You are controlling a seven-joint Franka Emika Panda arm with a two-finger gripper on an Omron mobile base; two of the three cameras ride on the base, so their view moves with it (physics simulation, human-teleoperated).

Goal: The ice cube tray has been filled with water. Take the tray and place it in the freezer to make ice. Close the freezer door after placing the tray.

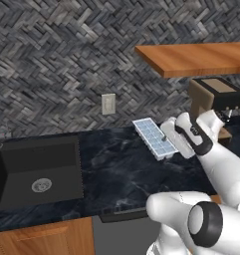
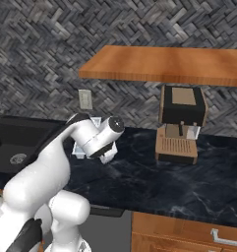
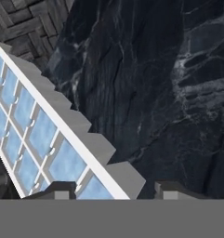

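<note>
- Gripper (image 3: pixel 112 189): fingers part spread, straddling the tray's (image 1: pixel 155 137) near corner, one tip over its cells, the other outside the rim (whether they pinch, cannot tell).
- Tray slanted above the counter (image 1: pixel 116 174), water (image 3: pixel 41 132) in cells.

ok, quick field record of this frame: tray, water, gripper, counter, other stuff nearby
ice cube tray: held above the dark marble counter, near the back wall, right of the sink
water: pale blue, in the tray's cells
gripper: low at one end of the tray; the tray's rim sits between the fingertips; contact cannot be told
coffee machine: on the counter under a wooden shelf
wall outlet: on the wall behind the counter
task stage: tray lifted
</note>
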